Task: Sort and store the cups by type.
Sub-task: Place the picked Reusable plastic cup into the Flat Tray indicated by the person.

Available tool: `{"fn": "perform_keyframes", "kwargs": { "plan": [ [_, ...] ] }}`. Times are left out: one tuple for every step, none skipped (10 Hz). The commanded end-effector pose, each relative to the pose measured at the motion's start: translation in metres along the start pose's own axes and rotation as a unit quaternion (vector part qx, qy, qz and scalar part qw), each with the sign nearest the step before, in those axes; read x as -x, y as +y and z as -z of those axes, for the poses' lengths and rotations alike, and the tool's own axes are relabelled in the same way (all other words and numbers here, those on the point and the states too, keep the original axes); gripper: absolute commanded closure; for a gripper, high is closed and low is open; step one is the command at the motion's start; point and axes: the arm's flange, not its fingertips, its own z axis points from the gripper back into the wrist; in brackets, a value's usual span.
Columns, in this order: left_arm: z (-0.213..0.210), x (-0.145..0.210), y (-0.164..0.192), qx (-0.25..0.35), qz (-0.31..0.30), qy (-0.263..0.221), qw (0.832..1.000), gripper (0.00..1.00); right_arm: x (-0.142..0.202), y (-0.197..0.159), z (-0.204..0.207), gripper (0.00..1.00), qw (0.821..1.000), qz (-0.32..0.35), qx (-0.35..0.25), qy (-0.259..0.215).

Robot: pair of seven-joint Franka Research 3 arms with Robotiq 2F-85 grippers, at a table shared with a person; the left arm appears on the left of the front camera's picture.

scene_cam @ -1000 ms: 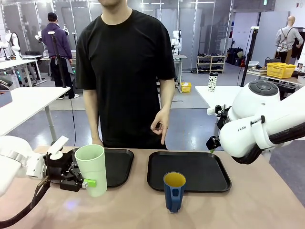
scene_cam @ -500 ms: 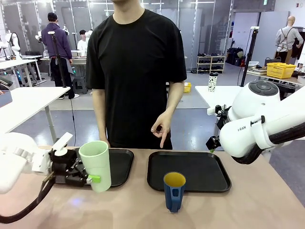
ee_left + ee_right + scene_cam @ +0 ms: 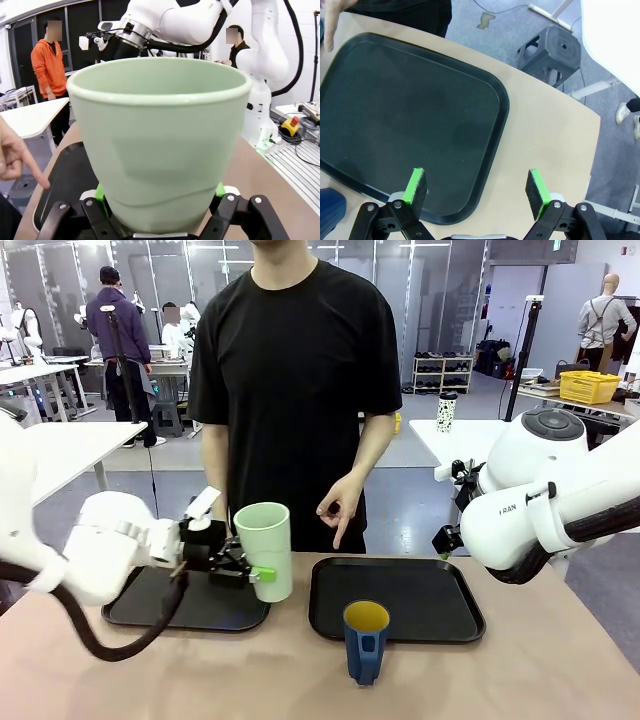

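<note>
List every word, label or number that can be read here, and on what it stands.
"FRAN": on the right arm, the rest not visible.
No print shows on the pale green tumbler or the blue mug.
Anything farther off is too small to read.

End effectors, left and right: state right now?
Left end effector: closed on the green tumbler.
Right end effector: open, holding nothing.

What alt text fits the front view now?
The left arm's fingers grip an upright pale green tumbler by the left black tray. A dark blue mug stands on the table before the right tray, toward which a person's hand points down.
</note>
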Motion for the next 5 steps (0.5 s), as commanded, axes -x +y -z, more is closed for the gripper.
{"fn": "perform_keyframes", "kwargs": {
  "plan": [
    [0.023, 0.007, 0.035, -0.005, -0.013, -0.003, 1.000, 0.16, 0.000, 0.000, 0.000, 0.00, 1.000, 0.000, 0.000, -0.001],
    [0.036, 0.013, 0.052, 0.001, -0.015, 0.000, 1.000, 0.16, 0.000, 0.000, 0.000, 0.00, 1.000, 0.000, 0.000, -0.001],
    [0.046, 0.018, 0.060, 0.004, -0.025, -0.004, 1.000, 0.16, 0.000, 0.000, 0.000, 0.00, 1.000, 0.000, 0.000, -0.001],
    [0.052, 0.022, 0.062, 0.010, -0.032, -0.005, 0.999, 0.16, 0.000, 0.000, 0.000, 0.00, 1.000, 0.000, 0.000, -0.001],
    [0.052, 0.020, 0.056, 0.027, -0.028, -0.003, 0.999, 0.16, 0.000, 0.000, 0.000, 0.00, 1.000, 0.000, 0.000, -0.001]
  ]
}}
